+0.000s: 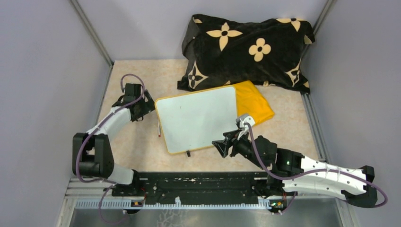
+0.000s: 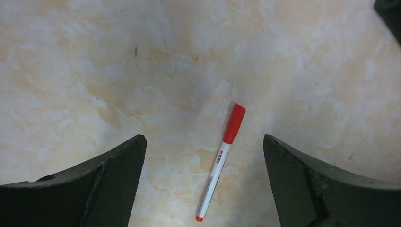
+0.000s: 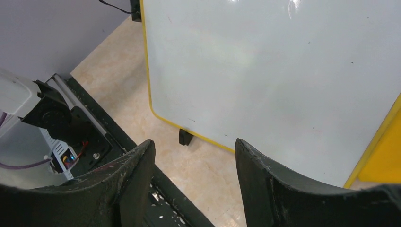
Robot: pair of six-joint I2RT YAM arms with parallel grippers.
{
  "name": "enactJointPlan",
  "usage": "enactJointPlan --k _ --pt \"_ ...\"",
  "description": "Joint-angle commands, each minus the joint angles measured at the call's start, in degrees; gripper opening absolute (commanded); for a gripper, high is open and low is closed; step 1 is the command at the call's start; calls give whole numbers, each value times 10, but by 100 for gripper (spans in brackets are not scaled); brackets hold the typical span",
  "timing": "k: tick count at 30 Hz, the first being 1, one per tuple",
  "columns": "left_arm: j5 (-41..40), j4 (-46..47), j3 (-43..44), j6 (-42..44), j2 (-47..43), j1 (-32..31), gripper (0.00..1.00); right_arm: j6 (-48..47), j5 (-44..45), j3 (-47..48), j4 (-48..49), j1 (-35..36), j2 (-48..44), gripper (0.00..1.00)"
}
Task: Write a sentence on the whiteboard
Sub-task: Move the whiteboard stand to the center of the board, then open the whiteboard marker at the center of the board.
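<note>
Two pincers, both released: my left pincer [image 2: 203, 142] hovers above the red marker [image 2: 221, 163] on the tabletop [image 2: 94, 71], my right pincer [image 3: 194, 142] beside the blank whiteboard [image 3: 283, 71]. Next, I reckon: lower, grip the marker.

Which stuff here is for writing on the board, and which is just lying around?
For the job:
blank whiteboard
red-capped marker, on the table

Just lying about:
yellow cloth, partly under the board
black flowered pillow

Lab test cell: grey partition walls [image 1: 42, 66], aluminium rails [image 1: 93, 33]
</note>
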Motion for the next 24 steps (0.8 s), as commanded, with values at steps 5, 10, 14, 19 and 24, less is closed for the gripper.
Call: enactJointPlan --k 5,10,14,19,24 --pt "76 -45 61 56 73 -2 99 -19 32 12 -1 3 -33 62" --pt "94 -73 92 80 110 -7 99 -29 44 7 3 3 -40 62" --pt "128 -65 93 84 129 -18 99 -33 49 10 1 3 -38 62" --pt "125 -56 84 90 136 -37 99 -30 52 12 -6 3 -41 62" --pt "125 -53 81 93 142 -43 99 -25 58 10 -9 3 -43 62"
